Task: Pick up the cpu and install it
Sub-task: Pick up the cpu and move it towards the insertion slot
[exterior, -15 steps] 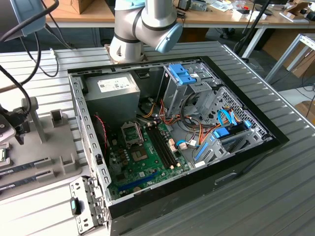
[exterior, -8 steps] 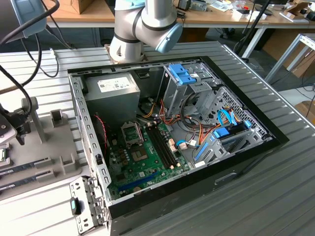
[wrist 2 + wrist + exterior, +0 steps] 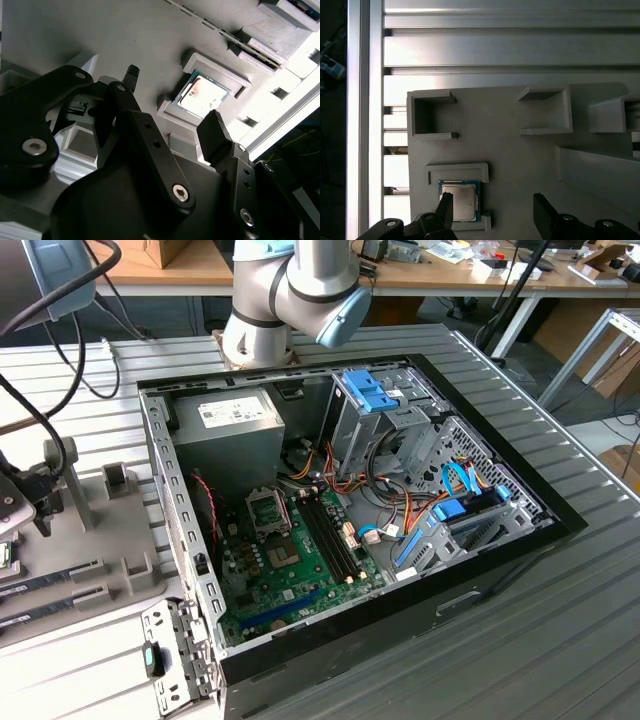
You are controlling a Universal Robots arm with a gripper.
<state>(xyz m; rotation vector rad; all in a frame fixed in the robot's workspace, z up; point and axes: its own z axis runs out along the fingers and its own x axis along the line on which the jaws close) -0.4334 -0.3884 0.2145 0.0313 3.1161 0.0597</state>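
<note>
The cpu [image 3: 460,200] is a small square chip with a silver top and a thin green rim. It lies flat in a shallow recess of the grey fixture tray [image 3: 520,155]. In the second wrist view the cpu [image 3: 202,95] sits in the same raised frame. My gripper [image 3: 494,210] hangs above the tray, open and holding nothing. One black fingertip [image 3: 445,204] overlaps the chip's edge, and the other fingertip [image 3: 543,209] stands well off to the side. In the second wrist view the gripper [image 3: 172,102] spans the chip's holder with its fingers spread wide.
An open computer case [image 3: 350,530] lies on the slatted table, its green motherboard holding an open socket [image 3: 268,510], a bare chip [image 3: 283,556] and empty memory slots [image 3: 330,535]. The arm's wrist [image 3: 25,490] is over the fixture tray [image 3: 100,540] at the exterior view's left.
</note>
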